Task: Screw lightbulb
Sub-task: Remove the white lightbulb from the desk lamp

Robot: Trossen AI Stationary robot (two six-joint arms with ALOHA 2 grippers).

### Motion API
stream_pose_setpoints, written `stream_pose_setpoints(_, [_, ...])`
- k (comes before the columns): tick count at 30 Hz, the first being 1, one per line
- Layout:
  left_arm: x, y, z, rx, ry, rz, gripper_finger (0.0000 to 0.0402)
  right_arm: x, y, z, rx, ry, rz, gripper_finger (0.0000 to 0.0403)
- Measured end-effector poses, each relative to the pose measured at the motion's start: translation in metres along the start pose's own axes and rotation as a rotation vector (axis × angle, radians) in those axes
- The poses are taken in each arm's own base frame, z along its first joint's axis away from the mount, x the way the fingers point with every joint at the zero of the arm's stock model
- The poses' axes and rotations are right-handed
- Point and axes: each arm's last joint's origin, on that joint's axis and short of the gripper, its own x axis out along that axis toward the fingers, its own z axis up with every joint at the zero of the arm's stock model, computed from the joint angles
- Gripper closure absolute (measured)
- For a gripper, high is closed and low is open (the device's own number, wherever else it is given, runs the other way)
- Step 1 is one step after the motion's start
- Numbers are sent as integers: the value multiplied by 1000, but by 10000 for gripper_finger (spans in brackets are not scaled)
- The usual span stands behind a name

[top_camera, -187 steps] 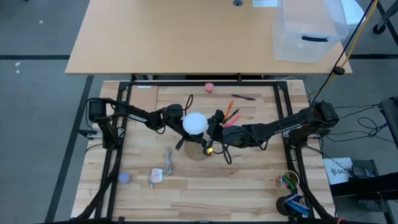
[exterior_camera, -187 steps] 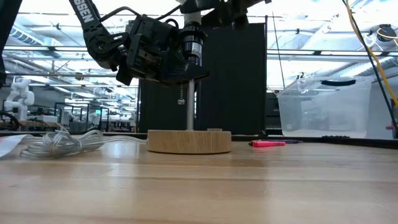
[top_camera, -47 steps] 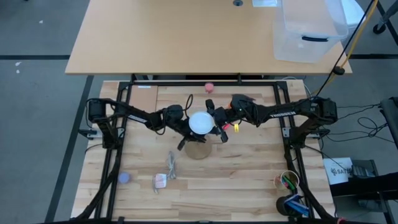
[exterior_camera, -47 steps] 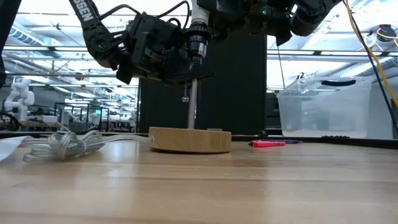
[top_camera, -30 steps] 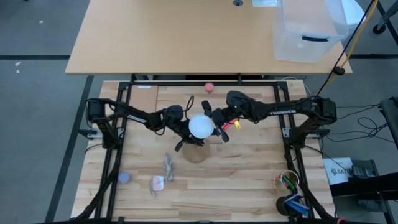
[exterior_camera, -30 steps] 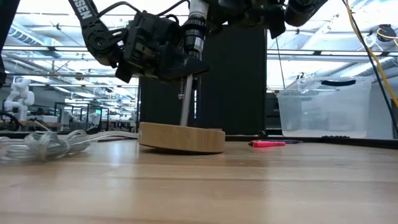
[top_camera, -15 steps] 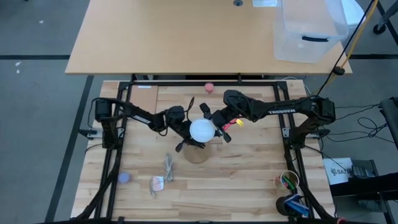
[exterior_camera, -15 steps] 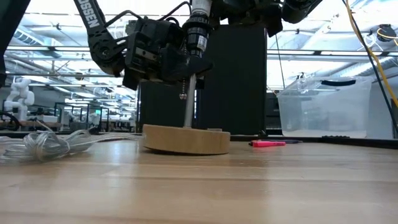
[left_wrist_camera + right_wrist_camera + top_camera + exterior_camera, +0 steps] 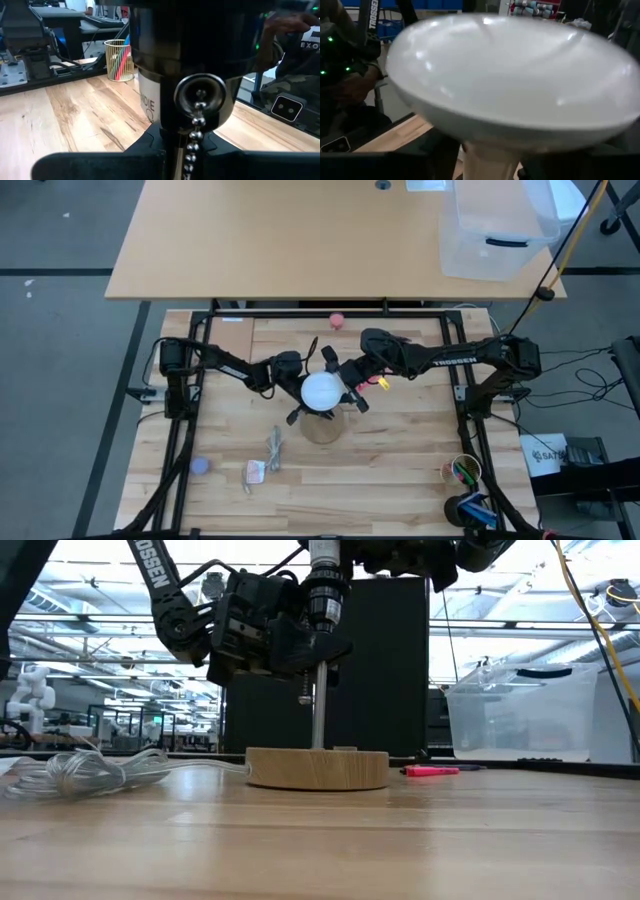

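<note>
Behind the wooden worktable (image 9: pixel 400 470) stands a second, lighter table (image 9: pixel 300 240) with a clear plastic box (image 9: pixel 495 225) on it, and the low view looks into a large hall with ceiling lights.

The left arm reaches in from the left edge, bent at the elbow, and its gripper (image 9: pixel 292 392) is closed on the black socket (image 9: pixel 325 595) at the top of the thin post (image 9: pixel 318 710); the left wrist view shows the dark socket body and its bead pull chain (image 9: pixel 192 145) directly in front of the fingers. The right arm stretches in from the right side, almost level. Its gripper (image 9: pixel 345 385) sits just beside the lightbulb (image 9: pixel 322 391), on the bulb's right side. Its fingers look parted around the globe (whether they press on it, I cannot tell), and the right wrist view is nearly filled by the white globe (image 9: pixel 510 85).

The lightbulb stands upright in the socket, above the round wooden base (image 9: pixel 318 769), between the two grippers.

Compared with one second ago, the base is flat on the table again, where before it was tilted with one edge lifted. It has also shifted a little to the right in the low view, and the cable bundle (image 9: pixel 95 772) moved with it.
</note>
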Motion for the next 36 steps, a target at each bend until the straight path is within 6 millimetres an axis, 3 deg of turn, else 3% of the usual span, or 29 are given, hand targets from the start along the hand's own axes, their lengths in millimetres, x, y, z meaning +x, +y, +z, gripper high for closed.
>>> stream_pose_setpoints(9, [0,0,0,-11,1,9,374,-2,1,4,33,5,-2,110])
stream_pose_setpoints(19, [0,1,0,-13,0,8,374,-15,11,8,93,115,13,103])
stream_pose_setpoints(29, [0,1,0,-14,1,7,374,-55,21,32,80,229,-153,103])
stream_pose_setpoints(36, [0,1,0,-19,4,31,374,-86,41,43,151,372,-389,108])
